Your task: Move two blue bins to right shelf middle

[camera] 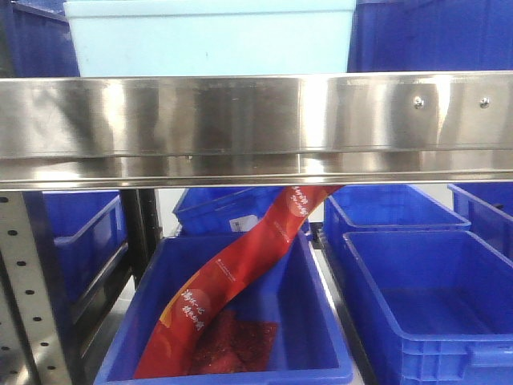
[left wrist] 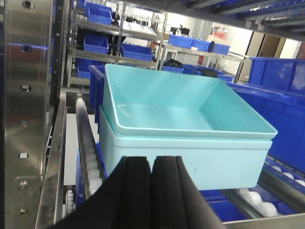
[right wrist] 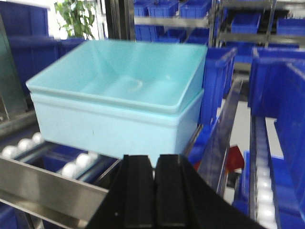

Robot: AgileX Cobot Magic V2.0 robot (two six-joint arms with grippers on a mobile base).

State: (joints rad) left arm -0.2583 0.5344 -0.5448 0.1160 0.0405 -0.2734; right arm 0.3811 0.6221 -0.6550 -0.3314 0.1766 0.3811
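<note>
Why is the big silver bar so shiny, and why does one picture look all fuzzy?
In the front view the steel shelf rail mirrors the room's light in bright streaks. The right wrist view is softly blurred: the nested pale bins lack crisp edges. The left wrist view is sharper on those bins, with washed-out brightness far behind.

I read even, bright overhead lighting in all views. The steel shelf rail [camera: 256,128] shows streaked glare. The right wrist view is softly blurred throughout; background windows in the left wrist view are overexposed.
</note>
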